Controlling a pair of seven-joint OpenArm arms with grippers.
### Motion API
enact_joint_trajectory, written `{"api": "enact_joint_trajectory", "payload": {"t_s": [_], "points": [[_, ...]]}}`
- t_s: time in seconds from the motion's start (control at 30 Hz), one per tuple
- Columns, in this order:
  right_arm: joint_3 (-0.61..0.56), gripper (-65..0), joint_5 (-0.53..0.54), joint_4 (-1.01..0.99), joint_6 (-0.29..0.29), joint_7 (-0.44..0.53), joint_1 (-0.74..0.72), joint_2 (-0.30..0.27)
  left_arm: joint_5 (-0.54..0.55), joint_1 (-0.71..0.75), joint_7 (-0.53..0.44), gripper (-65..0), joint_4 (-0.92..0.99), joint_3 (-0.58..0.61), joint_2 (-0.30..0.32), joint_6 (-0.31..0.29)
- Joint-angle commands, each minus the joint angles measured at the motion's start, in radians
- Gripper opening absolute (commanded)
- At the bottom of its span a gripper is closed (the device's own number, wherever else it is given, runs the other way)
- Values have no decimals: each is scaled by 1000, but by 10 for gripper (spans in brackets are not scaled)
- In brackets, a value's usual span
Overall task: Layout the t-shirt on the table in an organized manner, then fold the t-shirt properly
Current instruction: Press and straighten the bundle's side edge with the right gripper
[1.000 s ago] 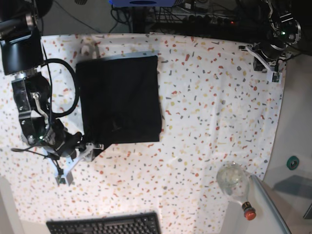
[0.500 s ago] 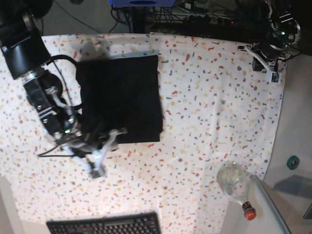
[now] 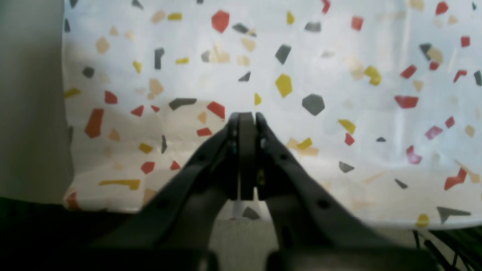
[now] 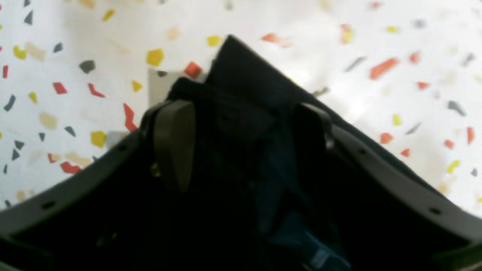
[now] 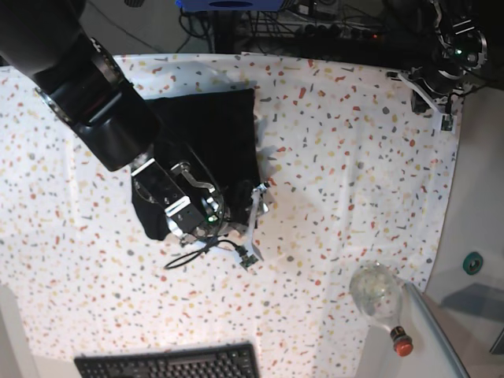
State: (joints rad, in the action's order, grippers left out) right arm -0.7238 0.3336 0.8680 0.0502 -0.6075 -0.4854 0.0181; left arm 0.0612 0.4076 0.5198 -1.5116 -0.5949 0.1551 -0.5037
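T-shirt (image 5: 209,134), black and folded into a rectangle, lies on the speckled table (image 5: 346,173) toward its far left part. Over its near corner reaches the right gripper (image 5: 253,224), jaws spread wide with a corner of the fabric between them, not clamped. At the far right edge the left gripper (image 3: 245,118) hangs, jaws pressed together, holding nothing.

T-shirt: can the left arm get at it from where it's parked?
Probably not as it stands. The left pincer sits shut at the table's far corner, and the right arm lies over the t-shirt.
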Motion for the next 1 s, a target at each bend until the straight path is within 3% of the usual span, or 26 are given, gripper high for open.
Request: {"api": "enact_joint_trajectory", "payload": {"t_s": [0.0,0.37,0.4,0.53,0.7,0.97], "points": [[7,-263,-6,15,-6,13,-37,-2,13,1,-17,-650,-14,-6,11,1],[7,-290,-1,9,-6,13,-25,1,13,-5,-17,-650,-14,-6,11,1],[7,-336,-1,9,-6,11,-19,1,13,-6,-17,-650,-14,-6,11,1],[16,-650,2,9,-5,8,-14,1,13,-6,-17,-650,-14,-3,11,1],[68,-650,3,41,-5,-35,-11,3,13,-6,-17,-650,-14,-6,11,1],[151,-650,2,287,-6,-153,30,-5,13,-6,-17,-650,-14,-6,11,1]]}}
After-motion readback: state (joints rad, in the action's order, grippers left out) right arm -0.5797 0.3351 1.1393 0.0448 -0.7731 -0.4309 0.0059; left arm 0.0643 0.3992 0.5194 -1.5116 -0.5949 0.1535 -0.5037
